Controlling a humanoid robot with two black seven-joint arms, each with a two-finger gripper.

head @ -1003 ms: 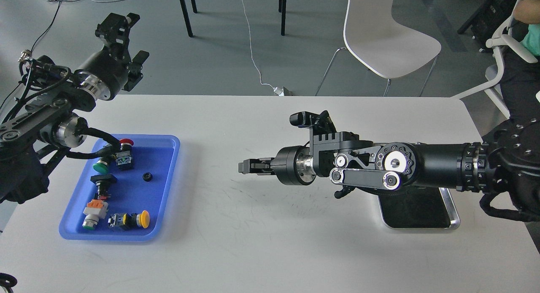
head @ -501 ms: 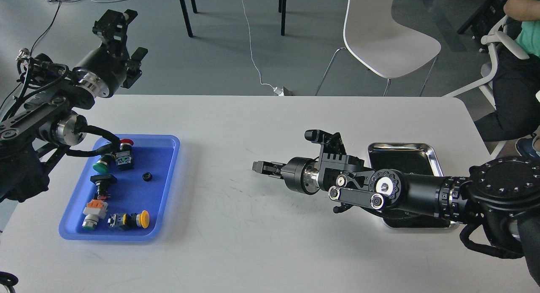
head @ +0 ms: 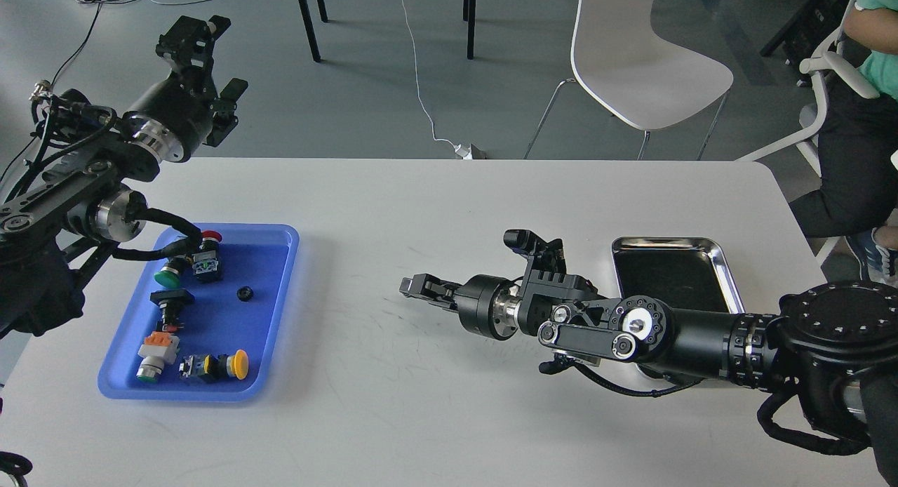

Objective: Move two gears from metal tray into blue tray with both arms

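The blue tray (head: 270,332) lies at the table's left. One small black gear (head: 244,293) rests on its floor, right of the push buttons. The metal tray (head: 673,269) lies at the right, its front part hidden by my right arm; its visible bottom shows no gear. My right gripper (head: 410,286) points left, low over the middle of the table, between the two trays. Its dark fingers look close together, and I cannot tell whether anything is between them. My left gripper (head: 210,59) is raised beyond the table's back left corner, open and empty.
Several colour-capped push buttons (head: 168,275) lie in the left half of the blue tray. A white chair (head: 631,59) stands behind the table. A seated person (head: 863,108) is at the far right. Cables run over the floor.
My right arm dropped lower and uncovered the metal tray. Its gripper pulled back right, then reached left again, nearer the table. The left arm barely moved. The gear in the blue tray stayed put.
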